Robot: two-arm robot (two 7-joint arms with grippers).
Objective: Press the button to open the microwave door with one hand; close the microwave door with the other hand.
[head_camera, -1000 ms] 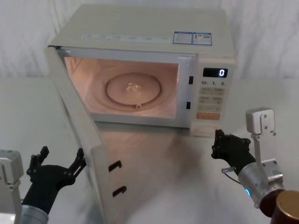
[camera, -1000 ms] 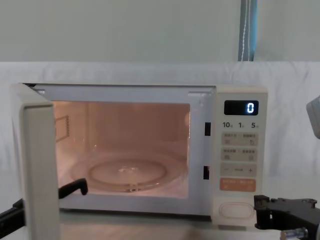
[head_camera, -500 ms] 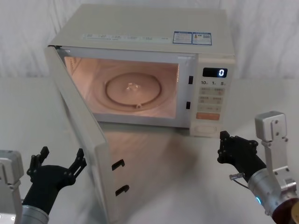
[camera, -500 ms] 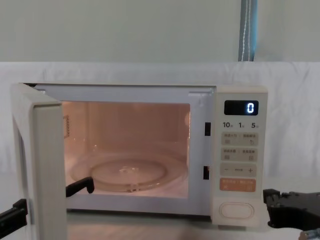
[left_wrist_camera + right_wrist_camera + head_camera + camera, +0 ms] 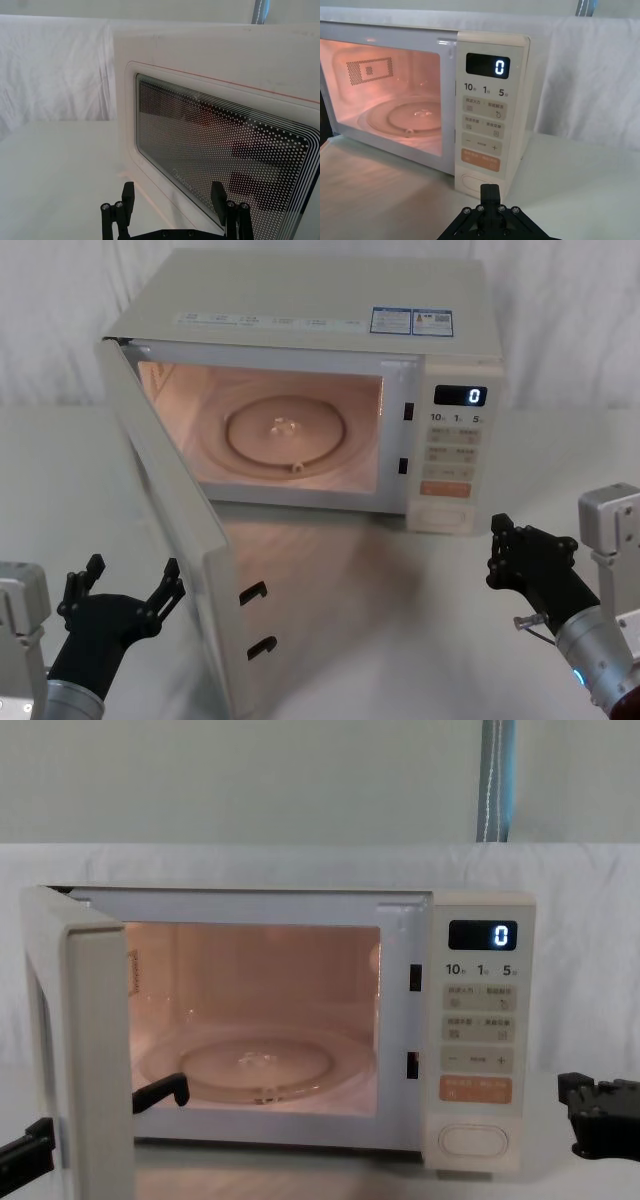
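Light fills the cavity of the microwave (image 5: 330, 370), which is set at the far middle of the table (image 5: 420, 640) with its display (image 5: 461, 396) reading "0". The microwave door (image 5: 170, 530) is swung wide open on its left hinge and juts toward the near left, its two latch hooks seen on the free edge. The button (image 5: 474, 1140) is found at the bottom of the control panel, below the orange key (image 5: 476, 1089), and is untouched. The left gripper (image 5: 122, 592) is held low at the near left, just outside the door's outer face, with its fingers spread wide and nothing between them. The right gripper (image 5: 513, 550) is seen at the near right, apart from the panel, its fingers drawn together on nothing.
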